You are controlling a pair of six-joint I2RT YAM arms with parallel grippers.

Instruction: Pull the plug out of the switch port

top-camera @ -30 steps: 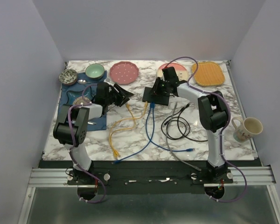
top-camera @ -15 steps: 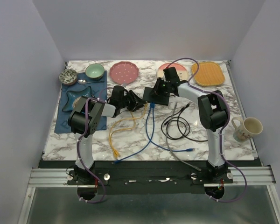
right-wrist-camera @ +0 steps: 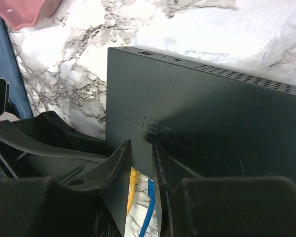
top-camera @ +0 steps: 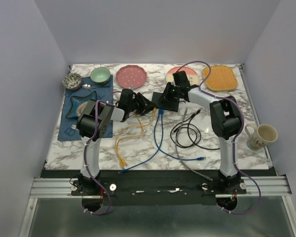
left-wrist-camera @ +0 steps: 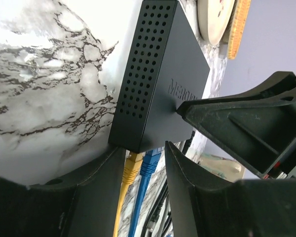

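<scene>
The flat matte-black rectangular switch (top-camera: 166,100) lies mid-desk on the white marble desk (top-camera: 256,98), turned so that its port edge faces the front of the desk. Two plugs sit side by side in that edge: a yellow plug (left-wrist-camera: 133,165) on the outer side and a blue plug (left-wrist-camera: 150,164) next to it. Their long axes run straight out of the sockets, toward the front of the desk, across the line of the left arm's reach.

The left fingers (left-wrist-camera: 96,192) are the nearer ones. They stand half spread with both plugs between them; the yellow one lies close against one finger, and neither looks pinched yet. The right fingers (right-wrist-camera: 119,170) are set narrow with nothing between them, their tips bearing down on the lid just behind the ports, seemingly to pin the box.

So the move turns on this: the plugs already lie inside the left fingers' gap, pointing toward the front of the desk, and the pull should follow that axis, away from the switch. Which plug is meant I cannot tell. Closing as they stand, the fingers would likely catch both.
</scene>
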